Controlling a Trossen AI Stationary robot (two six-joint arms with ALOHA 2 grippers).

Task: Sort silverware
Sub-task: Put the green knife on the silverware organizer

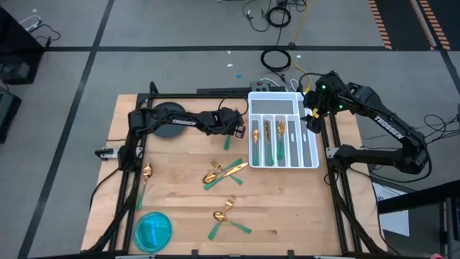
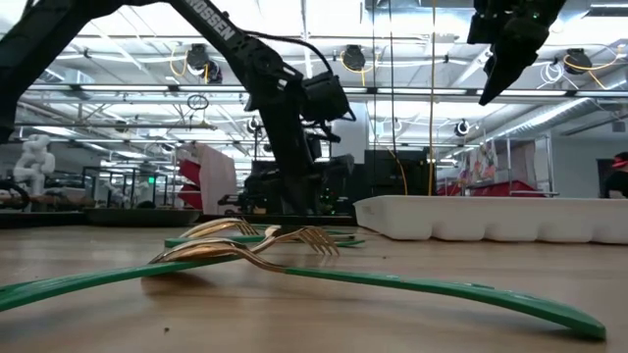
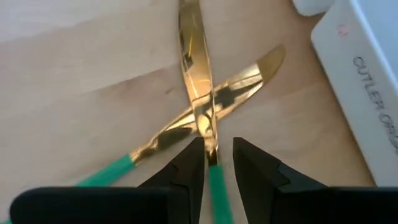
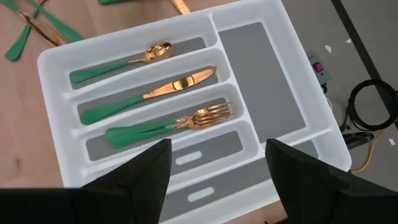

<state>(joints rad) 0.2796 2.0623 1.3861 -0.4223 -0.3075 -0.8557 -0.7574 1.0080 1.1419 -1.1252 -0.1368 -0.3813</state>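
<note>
Inside white tray (image 4: 56, 59): spoon (image 4: 121, 62), knife (image 4: 149, 93), forks (image 4: 171, 124) (separate slots).

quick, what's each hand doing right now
left hand: part open around a knife handle, by the white tray.
right hand: open, empty, above the tray.

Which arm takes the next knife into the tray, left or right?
Left. The left tool straddles the handle of a knife crossed over another knife just beside the tray. The right tool hangs open and empty above the tray, away from loose pieces.
</note>
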